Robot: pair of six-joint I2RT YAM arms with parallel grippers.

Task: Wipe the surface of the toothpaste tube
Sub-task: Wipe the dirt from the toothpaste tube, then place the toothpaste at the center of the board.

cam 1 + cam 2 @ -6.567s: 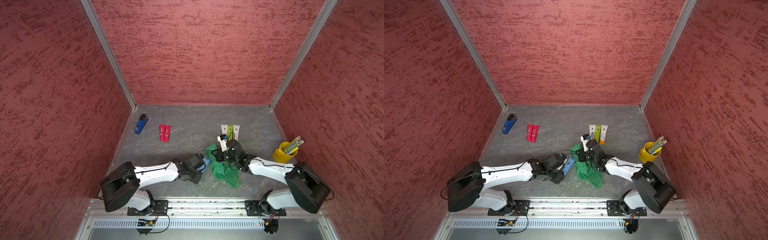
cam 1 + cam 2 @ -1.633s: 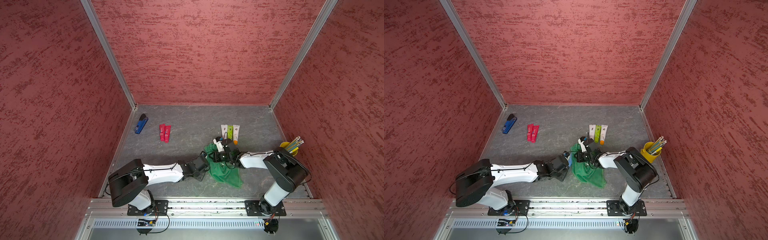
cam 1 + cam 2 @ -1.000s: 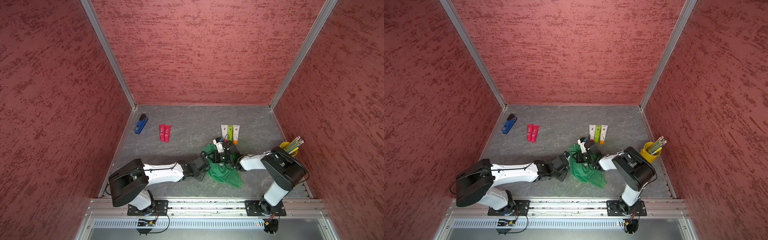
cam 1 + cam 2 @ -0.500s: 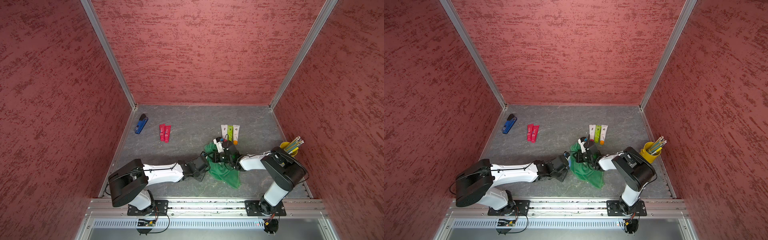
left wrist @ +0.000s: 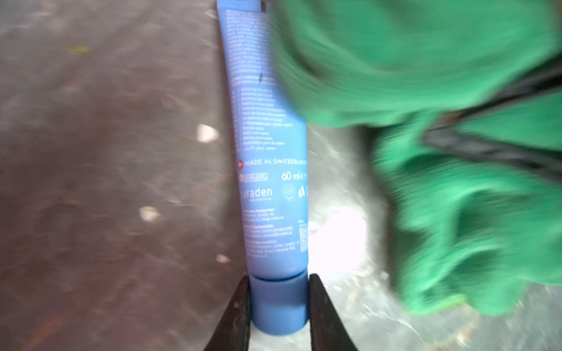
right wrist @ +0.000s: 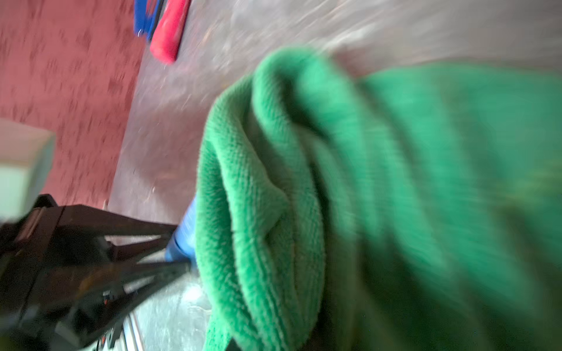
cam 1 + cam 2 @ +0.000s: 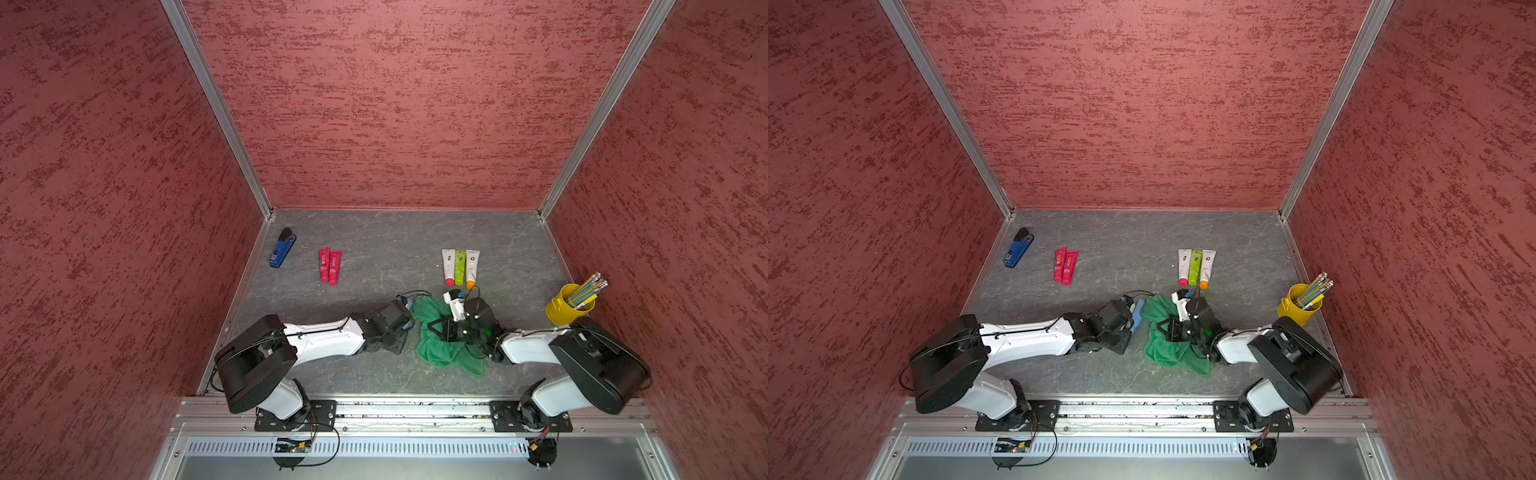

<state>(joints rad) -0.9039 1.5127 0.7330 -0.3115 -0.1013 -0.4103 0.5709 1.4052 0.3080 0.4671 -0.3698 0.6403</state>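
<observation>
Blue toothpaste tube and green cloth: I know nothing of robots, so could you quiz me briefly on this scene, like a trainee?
1. True or false: the left gripper is clamped on the cap of the blue plastic toothpaste tube.
2. The green microfibre cloth lies over part of: A the blue tube; B the yellow cup of pencils; C the red tubes.
3. Fill in: ___ white and green capped tubes lie side by side beyond the cloth.
Key: 1 true; 2 A; 3 three.

Stereo overhead; wrists close (probably low).
</observation>
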